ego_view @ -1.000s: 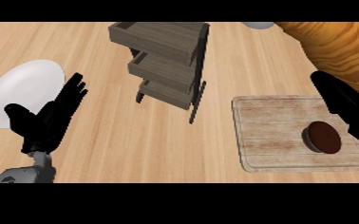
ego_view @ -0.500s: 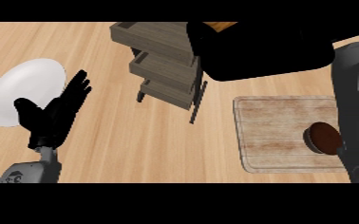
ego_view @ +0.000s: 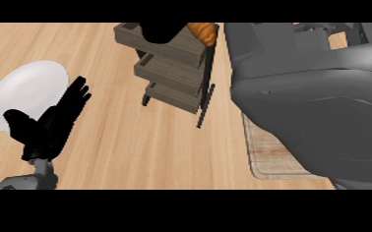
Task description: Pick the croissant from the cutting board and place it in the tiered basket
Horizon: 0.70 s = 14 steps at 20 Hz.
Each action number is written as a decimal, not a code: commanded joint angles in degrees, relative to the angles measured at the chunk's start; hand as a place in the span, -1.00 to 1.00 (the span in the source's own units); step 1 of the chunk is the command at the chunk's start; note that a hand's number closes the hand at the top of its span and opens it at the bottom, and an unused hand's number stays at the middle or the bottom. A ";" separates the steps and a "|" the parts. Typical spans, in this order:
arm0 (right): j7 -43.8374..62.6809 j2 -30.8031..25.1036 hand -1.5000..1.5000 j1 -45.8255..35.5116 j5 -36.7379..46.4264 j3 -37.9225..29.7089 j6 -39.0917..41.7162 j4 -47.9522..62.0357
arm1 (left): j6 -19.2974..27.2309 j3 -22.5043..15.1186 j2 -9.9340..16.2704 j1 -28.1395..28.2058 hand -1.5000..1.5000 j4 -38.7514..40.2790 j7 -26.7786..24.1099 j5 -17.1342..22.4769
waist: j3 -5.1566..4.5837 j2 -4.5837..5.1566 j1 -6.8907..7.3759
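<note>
Head view, top centre: tiered basket (ego_view: 173,61) stood on wooden counter (ego_view: 131,142), dark wood shelves stepped downward toward viewer. Orange-brown croissant (ego_view: 203,33) showed at top tier, right side, mostly hidden. Black shape of right hand (ego_view: 161,31) sat over same tier, just left of croissant, touching or overlapping it; could not tell whether fingers curled or straight. Grey right forearm (ego_view: 305,103) filled right side of view, very close to camera, covering most of cutting board (ego_view: 272,159); only pale lower-left corner of board showed. At lower left: left hand (ego_view: 51,123) rested, fingers straight and spread, pointing up, holding nothing. White plate (ego_view: 33,81) lay at left edge, partly behind that hand.
</note>
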 commanded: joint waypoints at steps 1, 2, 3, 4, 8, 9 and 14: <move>4.86 4.68 1.00 -0.65 4.06 1.72 -2.79 4.75 | -0.60 0.70 0.30 0.29 0.00 -1.31 1.15 0.87 | 0.04 0.01 -0.18; 3.72 4.97 1.00 -0.30 4.65 1.76 -2.89 5.17 | -0.73 1.67 0.73 -3.10 0.00 2.70 0.92 0.82 | 0.04 0.11 -0.60; 2.49 5.12 1.00 1.64 5.01 1.74 -3.18 4.50 | 0.01 1.25 0.80 1.68 0.00 -2.02 -0.23 -0.55 | 0.07 -0.01 -0.24; 1.87 5.29 1.00 -0.98 6.71 1.45 -3.63 7.52 | -0.45 1.05 -0.20 0.56 0.00 -0.78 0.34 0.61 | 0.05 0.05 -0.24; -1.81 5.45 1.00 1.58 9.28 1.13 -4.66 9.10 | -0.60 1.16 -0.01 -1.14 0.00 1.02 0.76 -0.23 | 0.07 0.07 -0.54; -2.57 7.35 1.00 -0.26 12.71 2.35 -8.81 14.37 | -0.65 0.75 -0.01 -2.07 0.00 -0.11 2.45 0.18 | 0.05 0.18 -0.12; -8.11 5.94 1.00 0.95 16.43 2.48 -13.27 17.37 | -0.44 2.21 0.42 -3.69 0.00 0.85 3.45 0.44 | 0.06 0.23 -0.29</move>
